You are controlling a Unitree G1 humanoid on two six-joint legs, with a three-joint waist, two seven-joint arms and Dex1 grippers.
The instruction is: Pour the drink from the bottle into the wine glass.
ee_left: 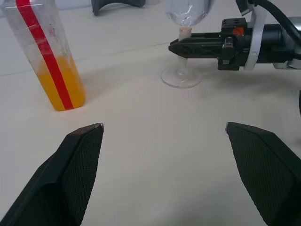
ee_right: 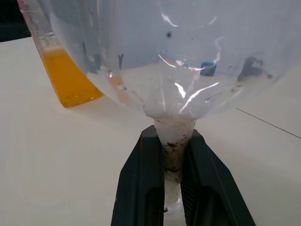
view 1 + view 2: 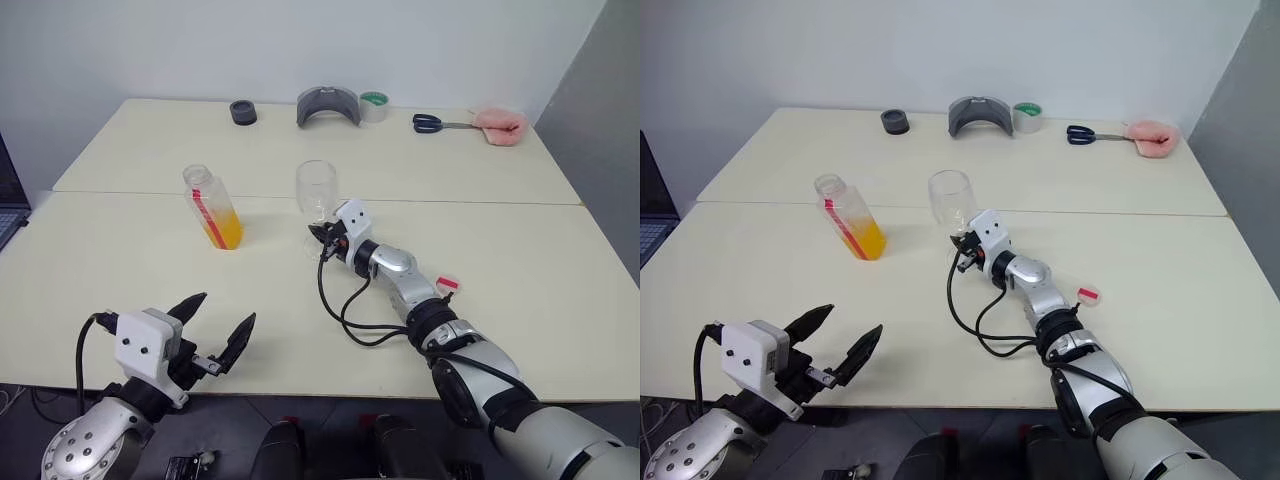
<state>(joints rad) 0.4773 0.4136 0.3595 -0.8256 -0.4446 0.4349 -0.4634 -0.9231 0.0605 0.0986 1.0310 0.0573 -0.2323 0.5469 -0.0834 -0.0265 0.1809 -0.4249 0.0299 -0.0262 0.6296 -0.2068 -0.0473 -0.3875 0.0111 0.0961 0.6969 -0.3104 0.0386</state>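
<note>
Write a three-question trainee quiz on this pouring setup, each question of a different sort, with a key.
1. True or false: the right gripper is shut on the wine glass stem.
2. The bottle is: A capped, B uncapped, C tipped over.
3. Fill in: the left gripper is ___ and holds nothing.

Key: 1 true. 2 B. 3 open.
</note>
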